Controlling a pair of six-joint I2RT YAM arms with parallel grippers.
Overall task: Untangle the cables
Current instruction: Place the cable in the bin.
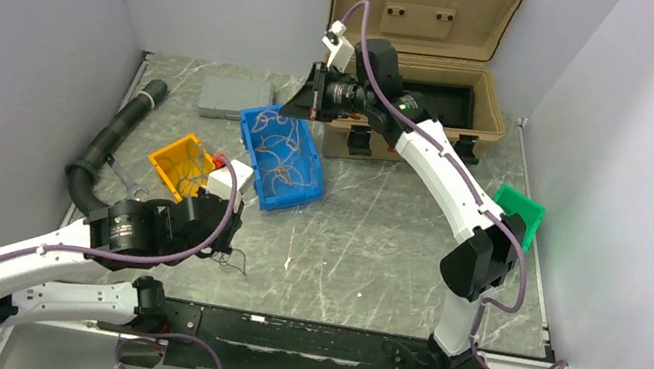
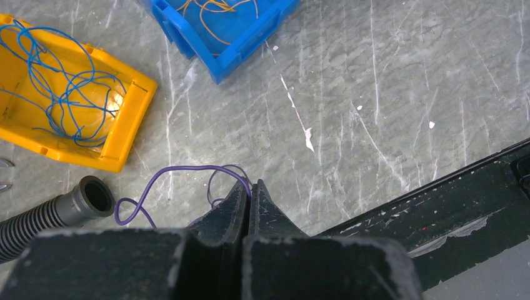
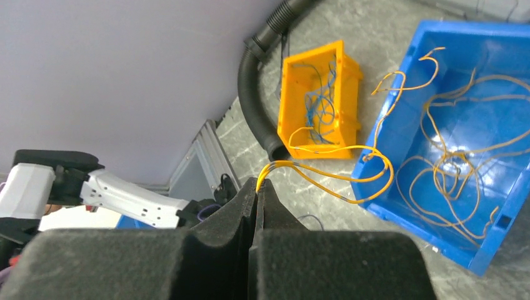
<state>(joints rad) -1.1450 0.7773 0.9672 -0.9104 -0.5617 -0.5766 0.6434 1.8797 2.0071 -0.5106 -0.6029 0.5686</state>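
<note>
Now, left end effector [image 2: 250, 190] clamped on purple wire [image 2: 181, 169] over bench [image 2: 387, 94], right end effector [image 3: 258, 187] pinching yellow wire [image 3: 331, 178] looping to blue bin [image 3: 431, 240] rim

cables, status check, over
Shut: left hand on purple wire, right hand on yellow wires near blue bin. Possible snag: hose end close beside purple wire.
</note>
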